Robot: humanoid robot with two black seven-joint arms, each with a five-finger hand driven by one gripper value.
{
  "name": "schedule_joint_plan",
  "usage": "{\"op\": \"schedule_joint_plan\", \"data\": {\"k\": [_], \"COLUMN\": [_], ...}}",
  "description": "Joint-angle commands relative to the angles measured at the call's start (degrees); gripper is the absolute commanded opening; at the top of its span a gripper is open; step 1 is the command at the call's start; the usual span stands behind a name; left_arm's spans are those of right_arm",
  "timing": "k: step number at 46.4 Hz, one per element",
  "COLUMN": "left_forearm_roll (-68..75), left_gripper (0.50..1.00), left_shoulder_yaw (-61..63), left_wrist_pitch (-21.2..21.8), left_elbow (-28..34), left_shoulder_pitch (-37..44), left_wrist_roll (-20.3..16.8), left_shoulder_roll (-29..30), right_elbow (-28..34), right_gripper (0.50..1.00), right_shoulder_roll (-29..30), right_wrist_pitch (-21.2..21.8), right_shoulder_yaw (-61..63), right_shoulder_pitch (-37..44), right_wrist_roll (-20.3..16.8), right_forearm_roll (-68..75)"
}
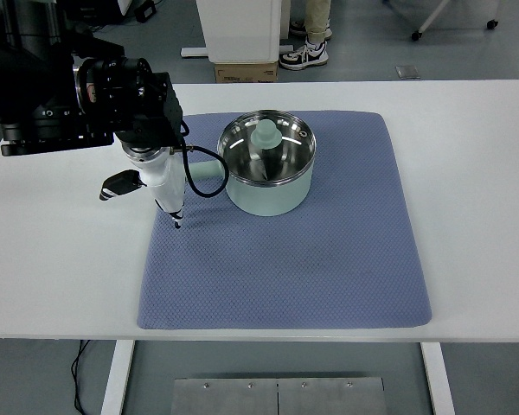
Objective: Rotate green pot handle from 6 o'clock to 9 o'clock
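A pale green pot (268, 192) with a glass lid and a green knob (265, 133) stands on the back half of the blue mat (285, 259). Its short green handle (207, 171) sticks out to the left, at about 9 o'clock. My left hand (160, 186) hangs just left of the handle's tip, its white fingers (173, 206) stretched down toward the mat and its dark thumb (119, 184) out to the left. It holds nothing. A black cable loops across the handle. The right arm is out of the picture.
The mat lies on a white table (476, 173). Beyond the table's far edge stand a cardboard box (246, 72), a white cabinet (238, 26) and a person's shoes (304, 54). The bulky black left forearm (60, 95) covers the table's back left corner.
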Motion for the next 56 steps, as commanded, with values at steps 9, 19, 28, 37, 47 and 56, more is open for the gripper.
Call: {"op": "schedule_joint_plan", "data": {"k": [9, 19, 28, 37, 47, 56], "left_forearm_roll": [0.2, 0.2, 0.1, 0.1, 0.4, 0.7], "left_gripper": [1.0, 1.0, 1.0, 1.0, 1.0, 1.0], "left_shoulder_yaw": [1.3, 1.4, 1.5, 1.6, 2.8, 4.2], "left_wrist_pitch": [0.2, 0.2, 0.2, 0.2, 0.4, 1.6], "left_elbow": [0.4, 0.4, 0.6, 2.7, 3.2, 4.4], "left_shoulder_pitch": [0.0, -0.1, 0.2, 0.8, 0.9, 1.1], "left_wrist_roll": [0.0, 0.0, 0.0, 0.0, 0.0, 0.0], "left_shoulder_roll": [-0.2, -0.3, -0.7, -1.1, -1.1, -1.1], "right_elbow": [0.0, 0.0, 0.0, 0.0, 0.0, 0.0], "right_gripper": [1.0, 1.0, 1.0, 1.0, 1.0, 1.0], "right_shoulder_roll": [0.0, 0.0, 0.0, 0.0, 0.0, 0.0], "right_wrist_pitch": [0.0, 0.0, 0.0, 0.0, 0.0, 0.0], "right_shoulder_yaw": [0.0, 0.0, 0.0, 0.0, 0.0, 0.0], "right_shoulder_pitch": [0.0, 0.0, 0.0, 0.0, 0.0, 0.0], "right_wrist_roll": [0.0, 0.0, 0.0, -0.1, 0.0, 0.0], "right_forearm_roll": [0.0, 0.0, 0.0, 0.0, 0.0, 0.0]}}
